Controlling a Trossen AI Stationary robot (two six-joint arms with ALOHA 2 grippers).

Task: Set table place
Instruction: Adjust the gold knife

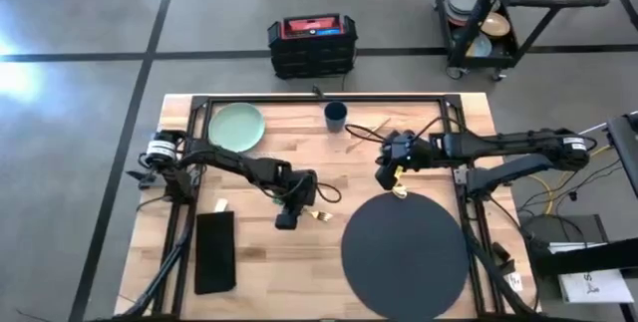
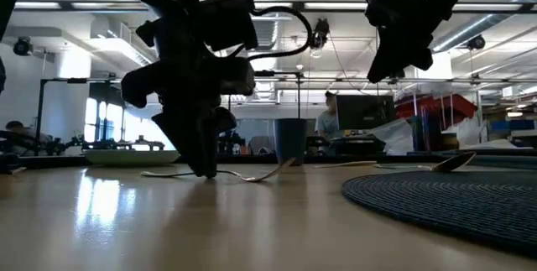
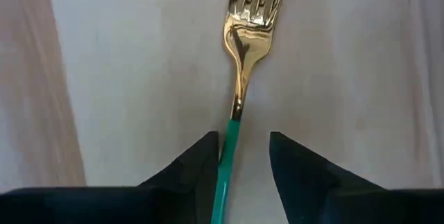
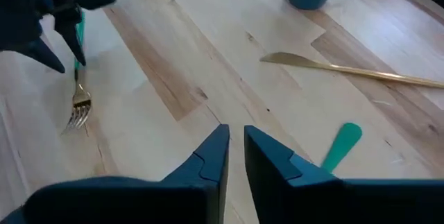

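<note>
On the light wood plank tabletop [image 1: 299, 153], near its middle, my left end effector [image 3: 243, 158] is down at the surface, its dark wedge fingers spread either side of the slim green handle of a polished gold fork [image 3: 243, 64]; whether they touch it I cannot tell. Fork lies flat, tines away from me. My right end effector [image 4: 236, 154] hangs above the boards, fingers nearly pressed together, holding nothing. Near it: gold knife [image 4: 347, 68], a flat green handle end [image 4: 341, 146], small dark blue cup [image 1: 335, 116]. Ribbed dark grey round placemat [image 1: 404, 257] bare. Pale green plate [image 1: 236, 126] at far left; black cloth napkin [image 1: 214, 252] flat, near left.
</note>
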